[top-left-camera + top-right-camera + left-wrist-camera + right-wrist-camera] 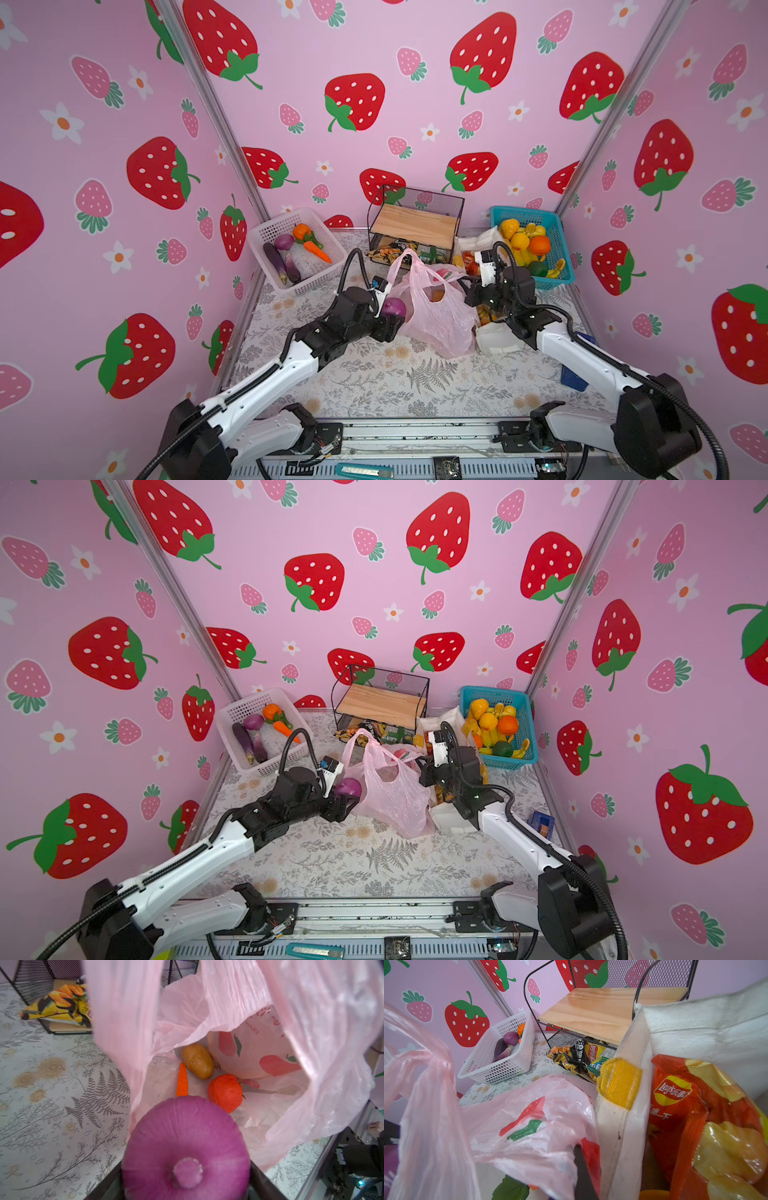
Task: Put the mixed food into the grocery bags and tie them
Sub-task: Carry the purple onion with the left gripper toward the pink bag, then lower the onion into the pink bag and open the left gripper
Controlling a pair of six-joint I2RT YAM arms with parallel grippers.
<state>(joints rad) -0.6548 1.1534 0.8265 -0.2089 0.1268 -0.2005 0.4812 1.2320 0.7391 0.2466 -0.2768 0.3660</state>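
Left hand [392, 319] grips the onion [394, 307] at the bag's [436, 322] 9 o'clock. Right hand [464, 286] pinches its rim at 3, so the mouth gapes, I reckon.

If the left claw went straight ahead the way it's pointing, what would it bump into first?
The left claw, gripping the purple onion, points into the open pink bag. Going straight, it would probably meet the carrot lying inside first, though depth is hard to judge.
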